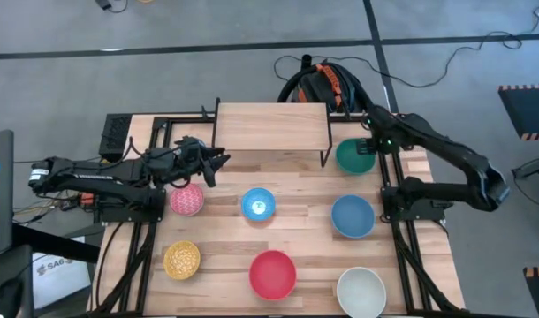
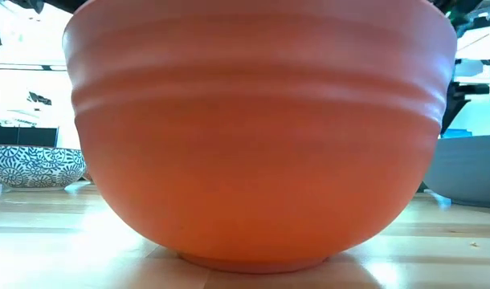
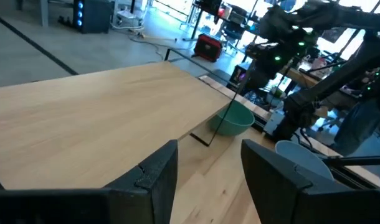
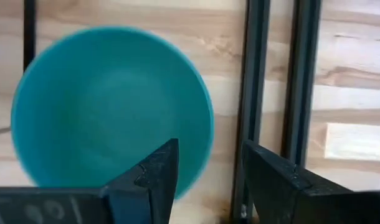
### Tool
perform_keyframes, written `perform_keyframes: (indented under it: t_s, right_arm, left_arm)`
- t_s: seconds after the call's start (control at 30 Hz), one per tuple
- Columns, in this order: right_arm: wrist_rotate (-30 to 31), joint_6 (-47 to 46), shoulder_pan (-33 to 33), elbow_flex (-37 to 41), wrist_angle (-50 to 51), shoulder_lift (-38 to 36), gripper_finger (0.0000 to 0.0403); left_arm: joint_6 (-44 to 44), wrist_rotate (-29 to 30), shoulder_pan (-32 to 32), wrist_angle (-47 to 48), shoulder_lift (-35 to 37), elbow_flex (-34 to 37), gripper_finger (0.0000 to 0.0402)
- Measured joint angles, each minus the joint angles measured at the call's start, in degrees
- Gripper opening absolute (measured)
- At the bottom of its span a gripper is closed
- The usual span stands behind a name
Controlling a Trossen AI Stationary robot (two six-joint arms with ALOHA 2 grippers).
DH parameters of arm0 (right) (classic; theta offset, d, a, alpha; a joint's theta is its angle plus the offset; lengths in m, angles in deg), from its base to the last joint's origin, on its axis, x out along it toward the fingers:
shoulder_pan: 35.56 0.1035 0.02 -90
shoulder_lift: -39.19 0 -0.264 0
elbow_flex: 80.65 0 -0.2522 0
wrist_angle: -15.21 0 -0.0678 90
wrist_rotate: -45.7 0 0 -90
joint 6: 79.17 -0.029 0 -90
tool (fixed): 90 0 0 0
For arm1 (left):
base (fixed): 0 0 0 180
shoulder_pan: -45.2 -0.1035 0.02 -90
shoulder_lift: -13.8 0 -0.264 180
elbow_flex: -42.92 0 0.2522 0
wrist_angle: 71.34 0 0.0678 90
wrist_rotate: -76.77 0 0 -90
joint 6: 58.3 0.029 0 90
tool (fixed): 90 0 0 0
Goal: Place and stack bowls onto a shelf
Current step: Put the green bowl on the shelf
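Observation:
The light-wood shelf (image 1: 271, 126) stands at the table's far middle on thin black legs. The green bowl (image 1: 353, 157) sits on the table by the shelf's right end. My right gripper (image 1: 372, 143) hangs open over that bowl (image 4: 109, 106). One finger is above the bowl's inside and the other is beyond its rim. My left gripper (image 1: 220, 162) is open at the shelf's left front corner and looks across the shelf top (image 3: 96, 118). On the table rest the pink patterned (image 1: 186, 200), light blue (image 1: 258, 205), blue (image 1: 353, 216), yellow (image 1: 182, 260), red (image 1: 272, 273) and white (image 1: 361, 290) bowls.
Black metal frame rails (image 4: 274, 81) run along the table's right side, right beside the green bowl. The red bowl (image 2: 261, 136) fills the low view; a blue-and-white patterned bowl wall (image 2: 36, 165) shows to its left. Cables and an orange-black item (image 1: 327, 84) lie behind the shelf.

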Motion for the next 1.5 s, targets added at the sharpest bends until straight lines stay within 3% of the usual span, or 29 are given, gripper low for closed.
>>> perform_keyframes:
  t_s: [0.23, 0.5, 0.77, 1.17, 1.5]
  right_arm:
    - [-1.6, 5.0, -6.0, 0.7, -2.9, 6.1, 0.0201]
    - [-4.6, 1.6, -6.2, 11.6, -9.3, 3.7, 0.0201]
    - [-6.7, 1.3, -6.2, 13.2, -12.9, 4.1, 0.0196]
    - [-6.1, 1.2, -6.5, 13.2, -15.1, 10.2, 0.0129]
    - [-6.4, 1.6, -6.6, 13.0, -16.7, 11.3, 0.0044]
  left_arm:
    - [-1.3, 0.0, 0.1, 2.2, 0.0, 0.0, 0.0161]
    - [-4.8, 0.1, 0.2, 4.6, 0.0, 0.0, 0.0161]
    - [-3.9, 1.5, 0.2, 5.2, 0.0, 0.0, 0.0161]
    - [-5.4, 0.4, 0.2, 8.2, 0.0, 0.0, 0.0161]
    - [-5.8, 0.0, 0.9, 10.5, 0.0, 0.0, 0.0161]
